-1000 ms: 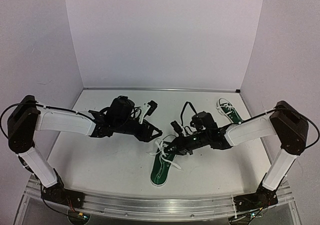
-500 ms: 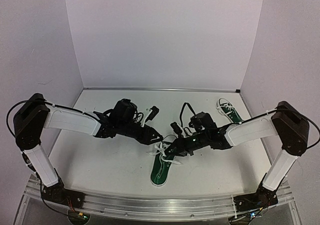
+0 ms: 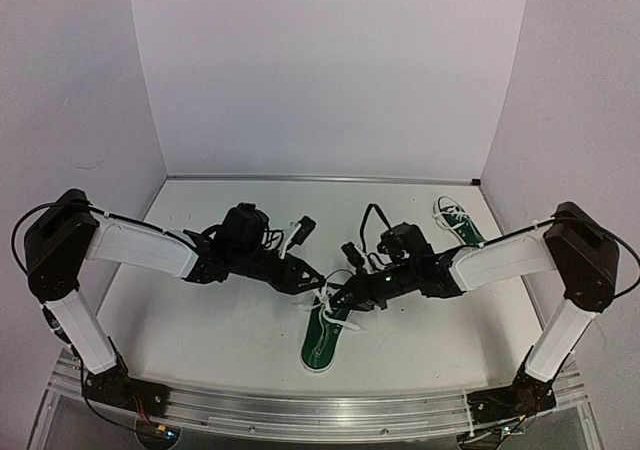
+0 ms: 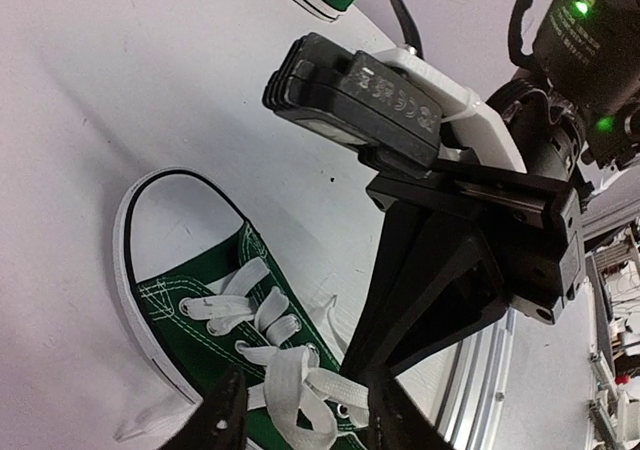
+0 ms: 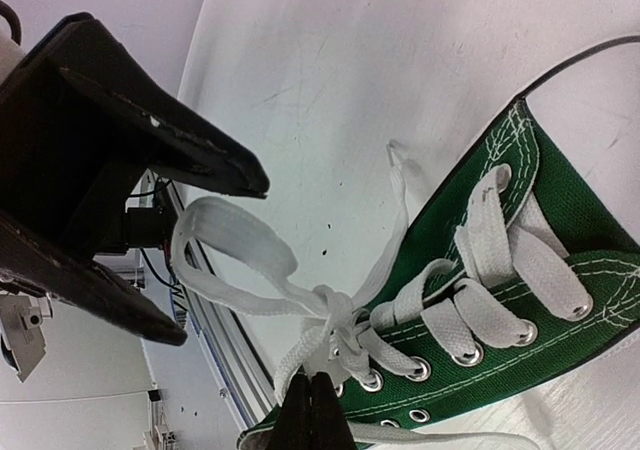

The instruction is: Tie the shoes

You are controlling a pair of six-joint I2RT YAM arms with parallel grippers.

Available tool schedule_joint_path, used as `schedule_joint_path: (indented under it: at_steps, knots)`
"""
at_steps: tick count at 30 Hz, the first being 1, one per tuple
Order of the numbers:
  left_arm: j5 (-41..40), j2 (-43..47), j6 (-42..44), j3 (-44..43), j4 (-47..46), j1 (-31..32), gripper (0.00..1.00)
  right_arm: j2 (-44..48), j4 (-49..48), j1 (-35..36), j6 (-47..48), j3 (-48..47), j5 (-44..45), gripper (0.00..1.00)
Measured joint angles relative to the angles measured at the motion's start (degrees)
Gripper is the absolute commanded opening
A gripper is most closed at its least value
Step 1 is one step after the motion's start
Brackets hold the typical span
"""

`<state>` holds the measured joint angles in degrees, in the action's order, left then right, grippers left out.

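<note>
**A:** My left tool (image 5: pixel 215 260) stands half open. Its fingers (image 5: pixel 150 130) are on either side of the loop (image 5: pixel 235 238) and, as far as I can tell, not yet clamped on it. My right tool (image 5: pixel 308 410) is shut, tips together at the crossing of the lace (image 5: pixel 335 322), and it looks to be pinching the lace there.

**B:** Where's the shoe?

**A:** The shoe (image 3: pixel 322 338) lies on the desk (image 3: pixel 200 310) between my arms, its laced end right under both tools. The other shoe (image 3: pixel 455 220) is well apart, at the far right. I leave it alone for now.

**B:** What makes this grip a good one?

**A:** I take the loop near its middle, not at the rounded end, so it can't slide out when I pull. I want both strands of it flat between the fingers and nothing else. The free end (image 5: pixel 398 170) beside the eyelets must not get caught.

**B:** And the right side?

**A:** It should hold firm as I close. If it slackens, I judge the crossing would loosen and the loop would shrink.

**B:** Main risk?

**A:** Closing on one strand only, because then a pull would undo the loop. I'd close slowly, then draw sideways and low, so the shoe doesn't lift.
</note>
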<state>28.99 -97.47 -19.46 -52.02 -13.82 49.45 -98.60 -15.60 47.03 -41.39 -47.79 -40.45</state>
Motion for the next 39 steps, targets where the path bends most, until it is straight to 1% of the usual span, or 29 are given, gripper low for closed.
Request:
schedule_joint_path:
  at_steps: [2,4,11,22,39]
  knots:
    - [0.0,0.1,-0.3,0.6,-0.5,0.0,0.06,0.4,0.3,0.0,0.0,0.0,0.3,0.00]
    - [-0.1,0.1,-0.3,0.9,-0.7,0.0,0.00,1.0,0.5,0.0,0.0,0.0,0.6,0.00]
    - [-1.3,0.1,-0.4,1.1,-1.2,0.0,0.00,3.9,1.4,0.0,0.0,0.3,2.2,0.00]
    - [-4.8,0.1,-0.3,1.2,-1.2,0.0,0.00,8.6,5.2,0.0,0.7,4.6,5.2,0.00]
    - [-10.0,0.1,-0.1,3.1,0.4,0.0,0.00,11.2,7.5,0.0,1.0,8.9,8.2,0.00]
